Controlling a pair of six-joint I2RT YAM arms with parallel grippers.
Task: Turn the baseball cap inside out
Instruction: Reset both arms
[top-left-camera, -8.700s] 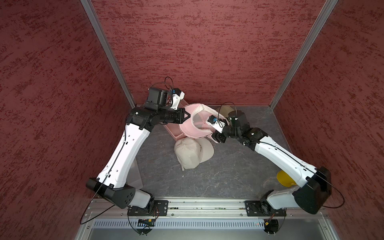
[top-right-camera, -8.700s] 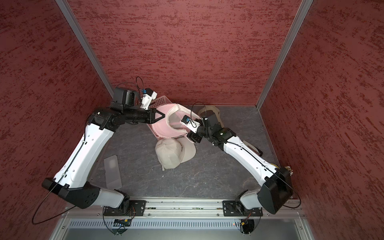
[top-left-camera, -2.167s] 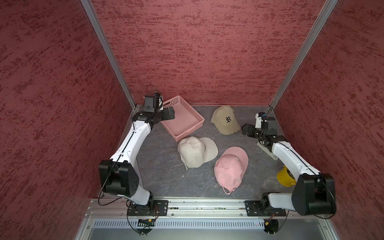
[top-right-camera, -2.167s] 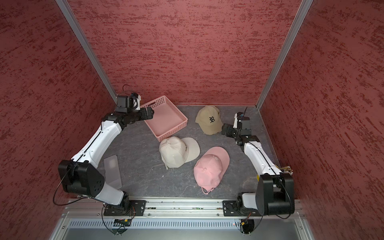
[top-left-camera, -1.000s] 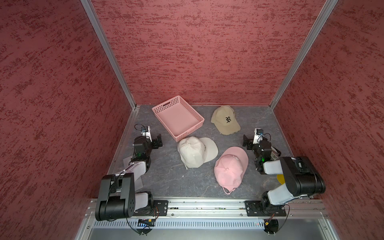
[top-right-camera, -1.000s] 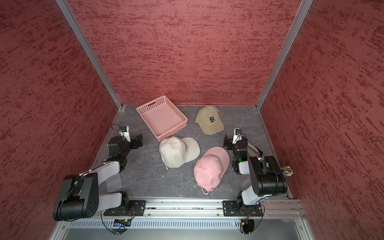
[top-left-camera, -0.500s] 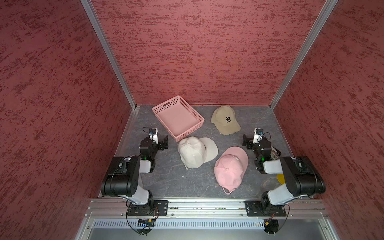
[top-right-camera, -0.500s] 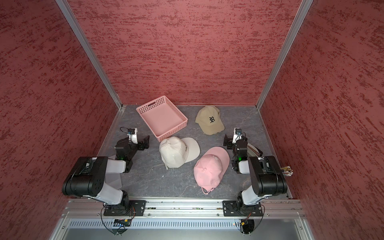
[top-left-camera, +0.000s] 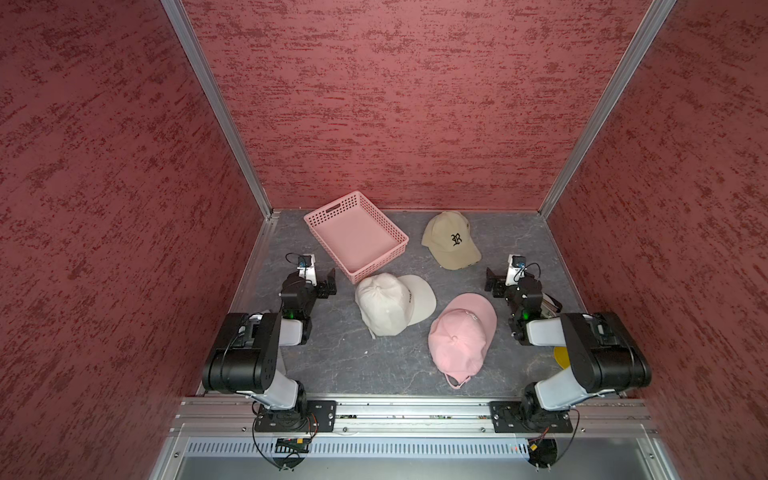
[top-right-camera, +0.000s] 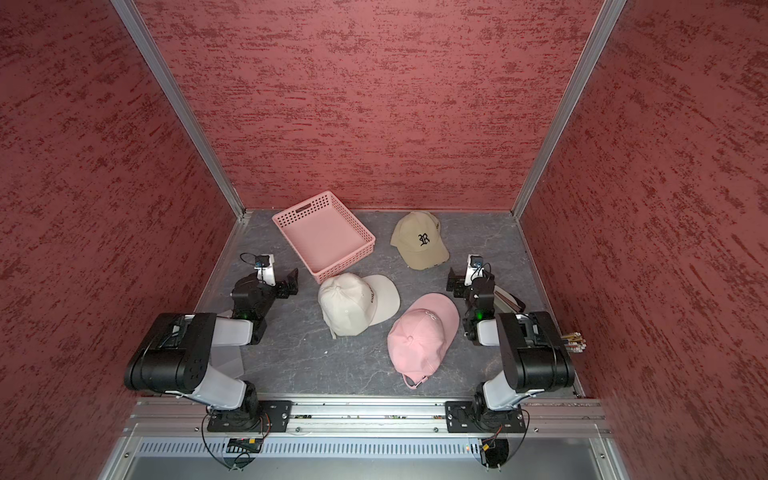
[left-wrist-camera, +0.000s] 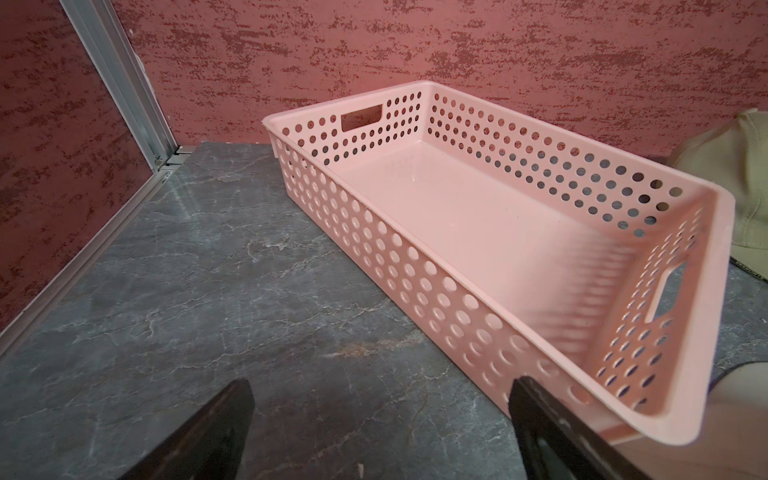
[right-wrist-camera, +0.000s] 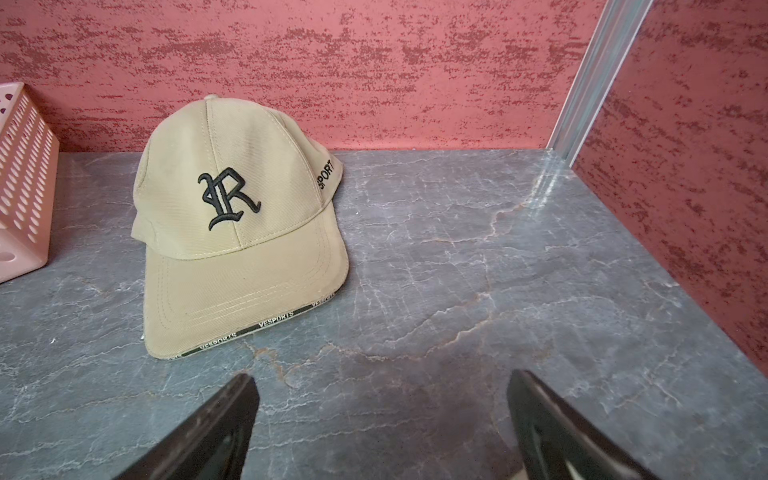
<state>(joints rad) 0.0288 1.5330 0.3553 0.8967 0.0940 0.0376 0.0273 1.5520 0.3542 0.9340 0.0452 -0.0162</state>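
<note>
Three baseball caps lie crown up on the grey table in both top views. A pink cap (top-left-camera: 460, 334) sits front right, a cream cap (top-left-camera: 388, 304) in the middle, and a tan cap (right-wrist-camera: 232, 216) with a black "R" at the back right. My left gripper (top-left-camera: 329, 283) rests low at the left, open and empty, to the left of the cream cap. In the left wrist view its fingers (left-wrist-camera: 220, 432) frame bare table. My right gripper (top-left-camera: 491, 285) rests low at the right, open and empty (right-wrist-camera: 382, 411), facing the tan cap.
The pink perforated basket (top-left-camera: 328, 218) stands empty at the back left. A yellow object (top-left-camera: 561, 357) lies by the right arm's base. A clear sheet (top-right-camera: 228, 361) lies under the left arm. Red walls enclose three sides.
The pink cap, once held up by both grippers over the basket, now lies on the table. Over the last second the left gripper swung toward the cream cap. The right arm stayed still.
</note>
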